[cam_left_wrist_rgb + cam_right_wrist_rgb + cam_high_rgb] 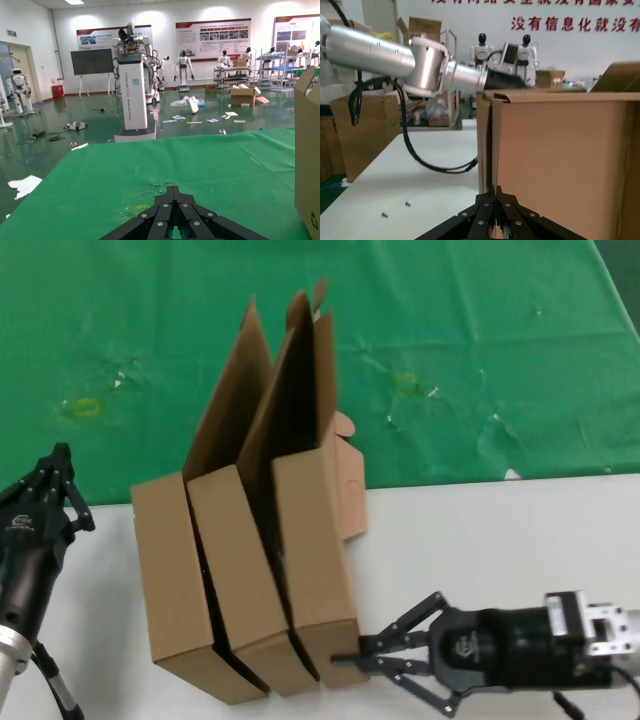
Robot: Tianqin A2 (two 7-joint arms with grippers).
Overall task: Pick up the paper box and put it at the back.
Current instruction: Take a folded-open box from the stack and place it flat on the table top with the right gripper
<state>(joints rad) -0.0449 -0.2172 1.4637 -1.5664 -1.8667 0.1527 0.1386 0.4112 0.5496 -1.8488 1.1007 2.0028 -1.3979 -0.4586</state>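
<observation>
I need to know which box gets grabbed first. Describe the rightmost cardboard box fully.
The rightmost paper box is plain brown corrugated cardboard, standing on edge on the white tabletop, lid open and rising over the green cloth, with a rounded tuck flap on its right. It leans against the middle box. The right gripper meets its near lower corner.
</observation>
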